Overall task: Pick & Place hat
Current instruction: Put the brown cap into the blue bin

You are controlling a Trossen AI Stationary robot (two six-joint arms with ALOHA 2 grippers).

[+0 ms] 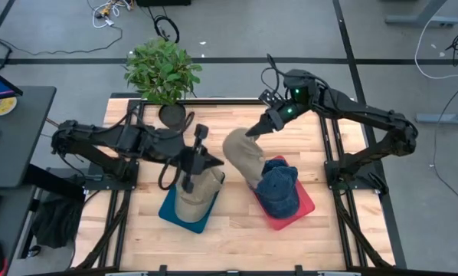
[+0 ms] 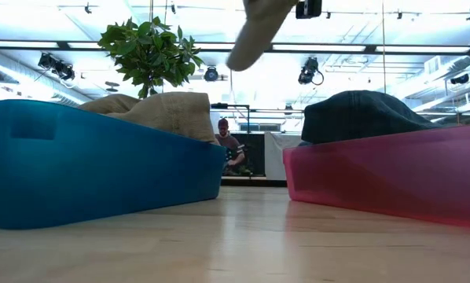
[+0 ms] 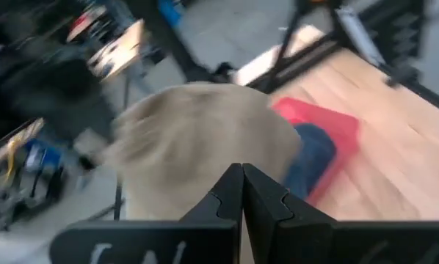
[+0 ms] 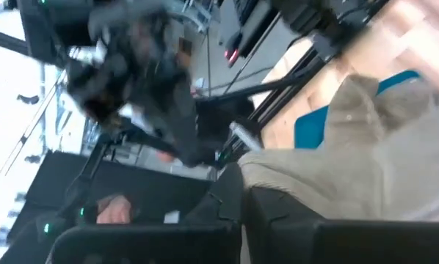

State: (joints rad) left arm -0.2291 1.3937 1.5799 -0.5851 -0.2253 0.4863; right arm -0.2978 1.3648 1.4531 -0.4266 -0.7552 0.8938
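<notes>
nearest the low camera: blue tray (image 2: pixel 78 169) on one side and red tray (image 2: pixel 392 177) on the other, both on the wooden worktop (image 1: pixel 237 226).
blue tray: holds a tan hat (image 1: pixel 197 195); my left fingers (image 1: pixel 189 184) hang over it, pressed together with nothing between them in the left wrist view.
red tray: holds a navy cap (image 1: pixel 279 188).
task's thing: a second tan corduroy hat (image 1: pixel 243 157) is lifted clear of the worktop, between the two trays and partly over the red one.
right fingers (image 1: pixel 253 130): clamped on the edge of the lifted hat, which droops below them.
risk, as i judge it: i grip only one edge, so the fabric could slide out during a swing; the hanging body could also snag the navy cap or a tray wall if carried low.
second risk: my left arm sits close to the lifted hat, so a careless crossing may collide.
hard to make out: the low view cuts off the grip itself; both wrist views are smeared; which tray is meant for this hat i cannot tell.
</notes>
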